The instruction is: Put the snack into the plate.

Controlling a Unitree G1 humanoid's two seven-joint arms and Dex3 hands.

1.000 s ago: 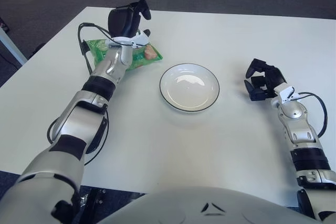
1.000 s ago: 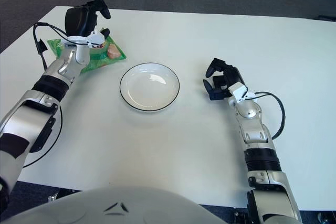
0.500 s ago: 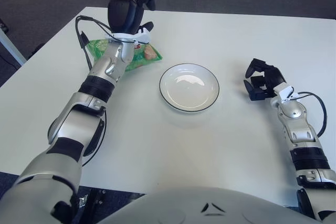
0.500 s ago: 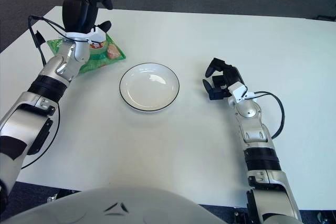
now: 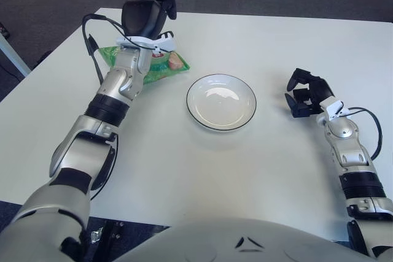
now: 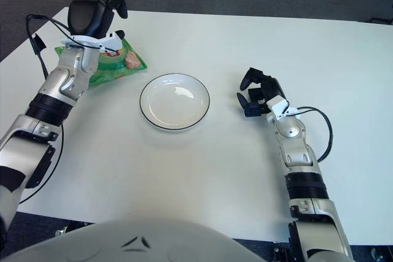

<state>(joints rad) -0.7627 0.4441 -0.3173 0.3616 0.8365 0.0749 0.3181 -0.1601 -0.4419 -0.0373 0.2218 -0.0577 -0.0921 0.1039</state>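
The snack (image 5: 164,67) is a green bag with a pink picture, lying flat at the table's far left. My left hand (image 5: 166,21) hovers over the bag's back edge, fingers nearly shut and holding nothing; its palm and wrist hide part of the bag. The white plate (image 5: 191,99) with a dark rim sits in the middle of the table, to the right of the bag, and holds nothing. My right hand (image 5: 299,95) shows to the right of the plate, fingers relaxed around nothing.
A black cable (image 5: 92,40) loops off my left wrist beside the bag. The table's left edge (image 5: 46,69) runs close to the bag, with dark floor beyond. White tabletop (image 5: 209,164) stretches in front of the plate.
My left hand has lifted a little and swung left over the bag, its fingers still nearly shut. The bag, the plate and my right hand have stayed put.
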